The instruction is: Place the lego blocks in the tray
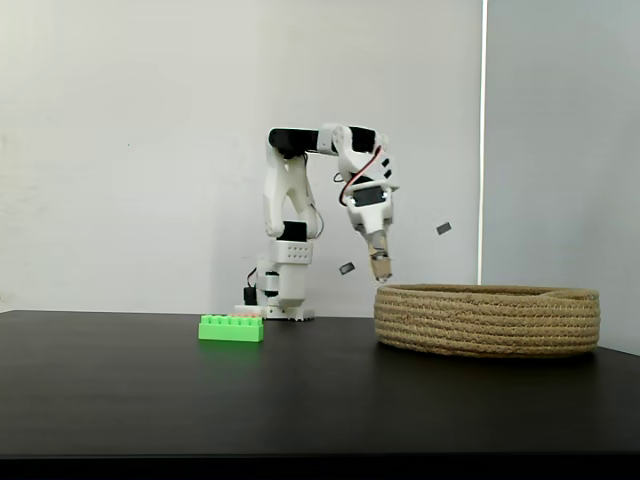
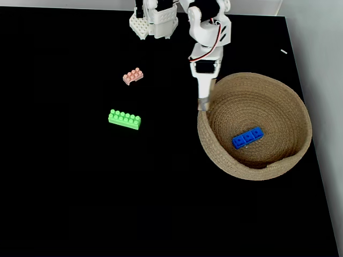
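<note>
Black tabletop against a white wall carries a wide, shallow tray of coiled tan rope (image 2: 292,115), with the blue studded brick (image 2: 247,137) lying inside. On the bare table sit the long bright green brick (image 2: 124,119) and, nearer the arm's base, the shorter salmon-pink brick (image 2: 132,76). Hanging just above the tray's near rim, the white gripper (image 2: 203,105) looks nearly closed and empty, though I cannot tell for certain. Next, probably: swing left, open wide, descend squarely across a brick's narrow sides. No readable writing appears.
</note>
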`<action>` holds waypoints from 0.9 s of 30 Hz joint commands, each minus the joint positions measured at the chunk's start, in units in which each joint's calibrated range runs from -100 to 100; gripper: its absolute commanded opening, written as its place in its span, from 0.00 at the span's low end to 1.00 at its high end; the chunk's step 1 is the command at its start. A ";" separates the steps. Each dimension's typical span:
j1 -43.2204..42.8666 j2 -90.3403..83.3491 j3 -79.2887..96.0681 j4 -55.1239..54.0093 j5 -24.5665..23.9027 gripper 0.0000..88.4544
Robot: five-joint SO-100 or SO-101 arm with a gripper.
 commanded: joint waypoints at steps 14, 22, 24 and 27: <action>24.93 3.90 -8.16 11.71 6.40 0.37; 30.37 14.39 -10.53 2.80 8.60 0.37; 31.03 16.71 -11.17 0.97 9.08 0.37; 31.45 19.81 -11.80 -0.45 9.57 0.37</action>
